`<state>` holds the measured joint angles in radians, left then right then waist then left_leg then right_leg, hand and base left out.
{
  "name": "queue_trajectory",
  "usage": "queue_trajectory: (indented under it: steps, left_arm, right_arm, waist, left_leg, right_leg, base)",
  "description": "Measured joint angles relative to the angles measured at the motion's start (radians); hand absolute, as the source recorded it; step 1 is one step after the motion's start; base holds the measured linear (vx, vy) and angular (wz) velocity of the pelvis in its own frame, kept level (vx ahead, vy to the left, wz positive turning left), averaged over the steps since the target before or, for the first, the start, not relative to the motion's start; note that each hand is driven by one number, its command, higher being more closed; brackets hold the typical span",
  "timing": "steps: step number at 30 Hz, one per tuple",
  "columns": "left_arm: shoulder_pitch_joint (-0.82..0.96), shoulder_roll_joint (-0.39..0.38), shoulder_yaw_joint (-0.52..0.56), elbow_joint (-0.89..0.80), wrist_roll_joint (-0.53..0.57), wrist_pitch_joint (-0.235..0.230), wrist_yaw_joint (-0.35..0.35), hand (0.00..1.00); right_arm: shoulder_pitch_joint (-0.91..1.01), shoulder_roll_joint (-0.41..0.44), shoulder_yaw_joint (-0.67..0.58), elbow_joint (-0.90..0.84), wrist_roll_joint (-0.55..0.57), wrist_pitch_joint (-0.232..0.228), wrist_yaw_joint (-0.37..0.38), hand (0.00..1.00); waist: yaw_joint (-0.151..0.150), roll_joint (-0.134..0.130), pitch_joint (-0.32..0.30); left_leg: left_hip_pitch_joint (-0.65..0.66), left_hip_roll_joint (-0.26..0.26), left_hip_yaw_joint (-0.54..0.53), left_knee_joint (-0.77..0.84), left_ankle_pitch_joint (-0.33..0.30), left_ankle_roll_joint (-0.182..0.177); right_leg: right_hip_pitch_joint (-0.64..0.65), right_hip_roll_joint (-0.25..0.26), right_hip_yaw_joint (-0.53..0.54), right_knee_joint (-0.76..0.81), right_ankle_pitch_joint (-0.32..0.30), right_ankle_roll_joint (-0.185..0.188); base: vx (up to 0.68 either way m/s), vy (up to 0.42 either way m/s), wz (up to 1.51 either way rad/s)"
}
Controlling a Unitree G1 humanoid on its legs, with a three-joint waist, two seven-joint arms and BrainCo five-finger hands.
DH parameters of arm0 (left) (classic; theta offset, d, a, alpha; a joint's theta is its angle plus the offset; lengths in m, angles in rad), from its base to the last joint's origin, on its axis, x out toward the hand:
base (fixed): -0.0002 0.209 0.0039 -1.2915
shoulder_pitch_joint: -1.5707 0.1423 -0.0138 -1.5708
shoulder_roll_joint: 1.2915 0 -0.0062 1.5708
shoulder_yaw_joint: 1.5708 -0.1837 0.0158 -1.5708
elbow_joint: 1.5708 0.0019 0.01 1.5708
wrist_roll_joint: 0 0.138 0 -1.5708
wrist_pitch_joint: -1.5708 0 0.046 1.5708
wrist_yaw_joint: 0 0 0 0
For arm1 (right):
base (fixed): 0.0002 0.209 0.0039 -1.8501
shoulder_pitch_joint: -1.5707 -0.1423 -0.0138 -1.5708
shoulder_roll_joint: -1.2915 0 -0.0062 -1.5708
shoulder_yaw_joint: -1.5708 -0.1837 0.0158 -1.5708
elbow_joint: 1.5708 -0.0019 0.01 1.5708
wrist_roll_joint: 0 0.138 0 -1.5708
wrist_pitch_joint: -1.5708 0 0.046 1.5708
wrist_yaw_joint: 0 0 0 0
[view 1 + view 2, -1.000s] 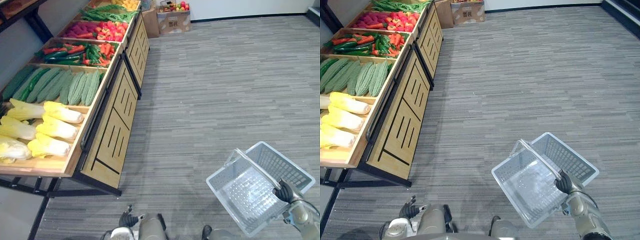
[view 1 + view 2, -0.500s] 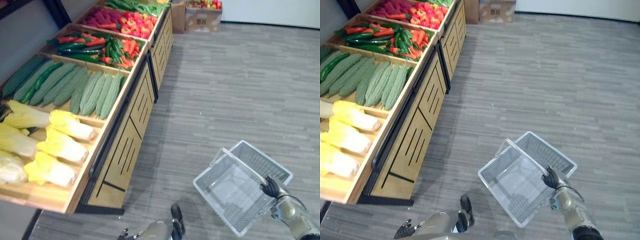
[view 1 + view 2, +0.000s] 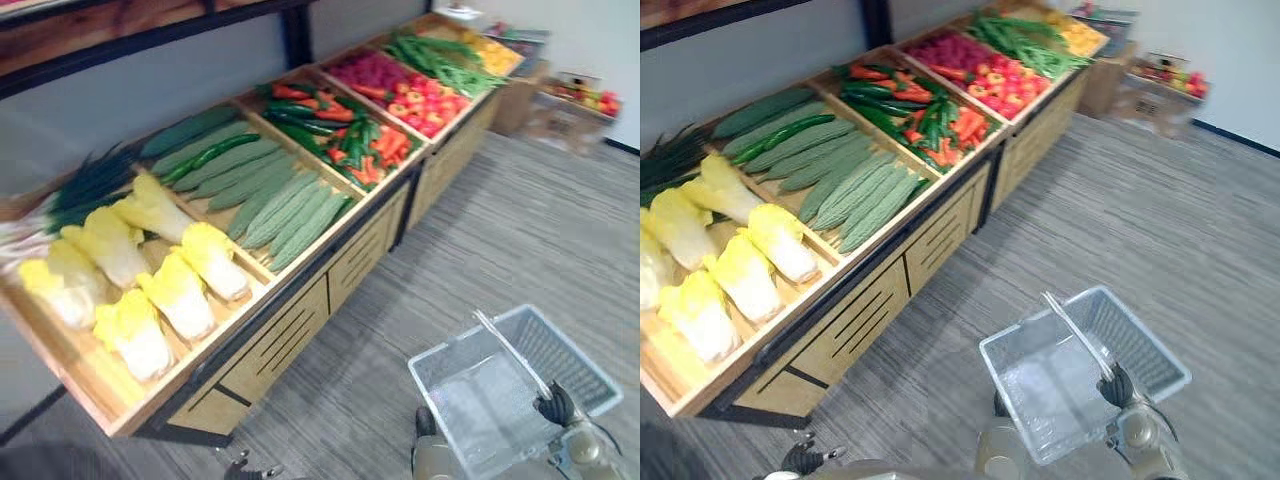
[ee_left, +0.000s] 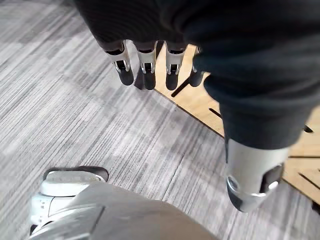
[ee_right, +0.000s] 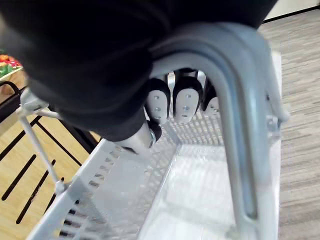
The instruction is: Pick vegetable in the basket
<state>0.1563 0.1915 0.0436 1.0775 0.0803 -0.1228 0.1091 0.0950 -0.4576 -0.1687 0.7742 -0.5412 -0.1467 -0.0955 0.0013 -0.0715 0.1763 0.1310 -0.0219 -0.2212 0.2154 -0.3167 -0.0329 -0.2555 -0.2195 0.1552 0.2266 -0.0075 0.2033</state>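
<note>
Clasping the basket handle in curled right fingers, left fingers slack and empty, I'm judging the ten-o'clock gourds firm, bumpy, best grasped mid-body.

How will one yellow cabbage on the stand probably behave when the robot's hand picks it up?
The yellow cabbage looks long and rounded and lies on its side, so it may roll if pushed. Its leafy end seems loose and could give under fingers. It looks bulky for the left hand.
</note>
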Motion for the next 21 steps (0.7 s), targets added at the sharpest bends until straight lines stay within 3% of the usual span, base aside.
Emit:
queue_trajectory:
  steps: [1, 2, 3, 5, 7, 8, 9, 12, 14, 19, 21]
  left_arm:
    - [-0.003, -0.013, 0.007, 0.01, 0.0, 0.003, 0.002, 0.0]
    - [-0.002, -0.038, 0.017, 0.017, 0.0, 0.0, 0.002, 0.0]
    - [0.001, -0.066, 0.046, 0.019, -0.005, 0.0, 0.003, 0.0]
    - [0.004, -0.083, 0.081, 0.021, -0.04, 0.001, 0.005, 0.0]
    - [-0.01, -0.084, 0.102, 0.017, -0.039, 0.001, 0.007, 0.0]
    - [-0.011, -0.08, 0.102, 0.017, -0.039, 0.001, 0.007, 0.0]
    - [-0.013, -0.079, 0.102, 0.017, -0.038, 0.001, 0.009, 0.0]
    - [-0.018, -0.077, 0.089, 0.009, -0.039, 0.002, 0.022, 0.0]
    - [-0.02, -0.078, 0.087, 0.008, -0.036, 0.004, 0.027, 0.0]
    - [-0.023, -0.083, 0.091, 0.008, -0.024, 0.02, 0.041, 0.0]
    - [-0.023, -0.085, 0.089, 0.01, -0.018, 0.023, 0.041, 0.0]
  right_arm:
    - [0.003, -0.001, -0.02, 0.009, 0.0, 0.003, 0.0, 1.0]
    - [0.001, -0.004, -0.045, 0.016, 0.001, 0.005, -0.003, 1.0]
    - [-0.015, -0.006, -0.054, 0.027, 0.002, 0.005, -0.003, 1.0]
    - [-0.031, -0.005, -0.06, 0.031, 0.002, 0.005, -0.003, 1.0]
    - [-0.032, -0.006, -0.11, 0.05, 0.022, 0.005, -0.007, 1.0]
    - [-0.032, -0.006, -0.124, 0.061, 0.034, 0.005, -0.008, 1.0]
    - [-0.022, -0.005, -0.15, 0.068, 0.042, 0.005, -0.011, 1.0]
    - [-0.007, 0.013, -0.188, 0.075, 0.052, 0.009, -0.031, 1.0]
    - [0.014, 0.035, -0.188, 0.075, 0.075, 0.009, -0.035, 1.0]
    - [0.041, 0.079, -0.187, 0.074, 0.087, 0.007, -0.035, 1.0]
    - [0.05, 0.077, -0.195, 0.073, 0.107, 0.009, -0.039, 1.0]
  waist:
    - [0.001, 0.014, 0.001]
    - [0.003, 0.052, -0.009]
    - [0.003, 0.076, -0.011]
    - [0.001, 0.082, -0.012]
    - [-0.014, 0.074, -0.007]
    - [-0.019, 0.072, -0.006]
    - [-0.03, 0.072, -0.006]
    - [-0.033, 0.077, -0.005]
    - [-0.034, 0.081, -0.004]
    - [-0.027, 0.096, -0.012]
    - [-0.03, 0.107, -0.014]
  left_leg:
    - [-0.01, 0.024, -0.021, 0.01, -0.009, -0.014]
    - [-0.026, 0.066, -0.038, 0.017, -0.005, -0.026]
    - [-0.046, 0.106, -0.039, 0.019, 0.027, -0.064]
    - [-0.084, 0.141, -0.04, 0.021, 0.089, -0.089]
    - [-0.134, 0.166, 0.011, 0.01, 0.204, -0.102]
    - [-0.138, 0.177, 0.058, -0.001, 0.236, -0.102]
    - [-0.146, 0.197, 0.192, -0.025, 0.286, -0.086]
    - [-0.148, 0.244, 0.559, -0.045, 0.306, -0.061]
    - [-0.148, 0.247, 0.632, -0.086, 0.307, -0.06]
    - [-0.181, 0.203, 0.588, -0.191, 0.308, -0.06]
    - [-0.18, 0.168, 0.562, -0.219, 0.34, -0.058]
  right_leg:
    - [-0.005, 0.011, -0.037, 0.024, 0.012, 0.002]
    - [-0.006, 0.036, -0.088, 0.04, -0.01, -0.03]
    - [-0.014, 0.057, -0.135, 0.076, -0.029, -0.052]
    - [-0.017, 0.063, -0.212, 0.117, -0.058, -0.09]
    - [0.02, 0.04, -0.33, 0.109, -0.078, -0.124]
    - [0.037, 0.034, -0.356, 0.1, -0.08, -0.127]
    - [0.076, 0.017, -0.424, 0.072, -0.083, -0.133]
    - [0.124, 0.008, -0.545, 0.035, -0.092, -0.146]
    - [0.147, 0.012, -0.608, 0.022, -0.105, -0.137]
    - [0.164, -0.009, -0.67, -0.027, -0.07, -0.103]
    - [0.177, -0.027, -0.683, -0.043, -0.049, -0.088]
  base:
    - [0.3, -0.528, 1.22]
    - [0.29, -0.477, 0.96]
    - [0.26, -0.452, 1.01]
    - [0.21, -0.451, 0.98]
    - [0.15, -0.396, 1.38]
    - [0.08, -0.345, 1.51]
    - [0.03, -0.28, 1.35]
    - [-0.08, -0.175, 1.27]
    - [-0.13, -0.006, 1.04]
    - [-0.11, 0.092, 0.63]
    - [0.02, 0.14, 0.46]
